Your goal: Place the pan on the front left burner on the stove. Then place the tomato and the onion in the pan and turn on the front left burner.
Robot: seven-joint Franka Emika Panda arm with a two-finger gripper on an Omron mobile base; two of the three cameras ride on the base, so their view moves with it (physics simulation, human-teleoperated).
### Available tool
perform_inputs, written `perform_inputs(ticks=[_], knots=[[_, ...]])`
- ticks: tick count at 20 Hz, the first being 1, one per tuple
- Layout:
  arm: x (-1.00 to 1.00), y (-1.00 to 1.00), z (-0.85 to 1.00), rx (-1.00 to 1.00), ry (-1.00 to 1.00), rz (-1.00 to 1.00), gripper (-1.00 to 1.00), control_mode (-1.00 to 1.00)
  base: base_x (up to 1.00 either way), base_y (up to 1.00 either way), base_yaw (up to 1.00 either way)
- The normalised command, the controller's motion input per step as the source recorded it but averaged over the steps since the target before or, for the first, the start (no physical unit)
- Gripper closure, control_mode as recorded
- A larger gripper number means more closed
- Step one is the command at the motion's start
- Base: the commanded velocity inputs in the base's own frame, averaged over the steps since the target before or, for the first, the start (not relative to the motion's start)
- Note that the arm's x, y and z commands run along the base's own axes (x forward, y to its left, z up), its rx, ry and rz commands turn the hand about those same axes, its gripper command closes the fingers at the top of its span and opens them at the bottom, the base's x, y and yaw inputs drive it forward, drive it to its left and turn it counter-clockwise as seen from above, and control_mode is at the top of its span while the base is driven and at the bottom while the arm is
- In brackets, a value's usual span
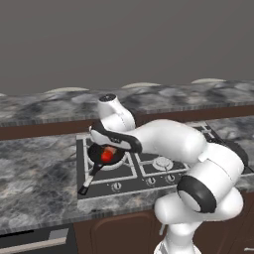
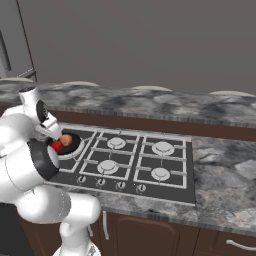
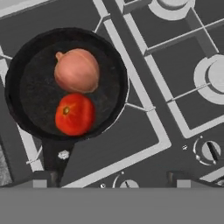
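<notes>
Claw (image 3: 111, 181) open above pan (image 3: 26, 87) holding tomato (image 3: 75, 114), onion (image 3: 77, 70).

Pan (image 3: 30, 105) sits on the stove's (image 2: 172, 185) front left burner, set back from the worktop's (image 1: 34, 193) front edge (handle toward the knobs (image 3: 209, 150)). In it, onion (image 3: 77, 70) touching tomato (image 3: 74, 113).
</notes>
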Motion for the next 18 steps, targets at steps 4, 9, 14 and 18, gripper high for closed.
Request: perform_inputs(ticks=[4,9,14,18], knots=[[-0.68,-0.18,0.01,0.04,0.0,0.16,-1.0,-1.0,0.0,0.0,0.0],[-0.29,-0.23,0.0,0.01,0.01,0.16,-1.0,-1.0,0.0,0.0,0.0],[-0.21,-0.07,0.0,0.0,0.03,0.16,-1.0,-1.0,0.0,0.0,0.0],[-0.31,0.0,0.0,0.01,0.08,0.16,-1.0,-1.0,0.0,0.0,0.0]])
